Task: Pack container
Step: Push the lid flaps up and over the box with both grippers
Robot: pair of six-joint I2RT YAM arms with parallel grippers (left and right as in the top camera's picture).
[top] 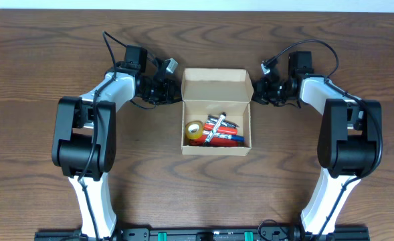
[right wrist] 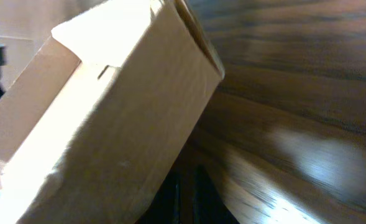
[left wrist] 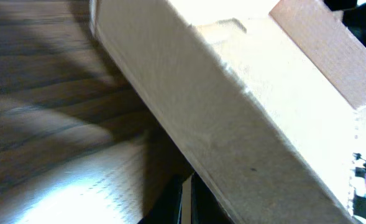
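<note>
Both claws were shut, the left gripper [top: 164,90] sitting at the 10 o'clock corner of the container [top: 217,148] at the centre of the table [top: 36,47], the right gripper [top: 267,90] at 2 o'clock, and an uneven shove could have skewed it or crumpled the open flap [top: 217,84].

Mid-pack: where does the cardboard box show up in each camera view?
Overhead: the cardboard box is at centre frame, lid open.
Left wrist: the box fills a diagonal from upper left to lower right.
Right wrist: the box fills the left half, tilted.
Shared landmark: the dark wood table, beside the box in every view.
</note>
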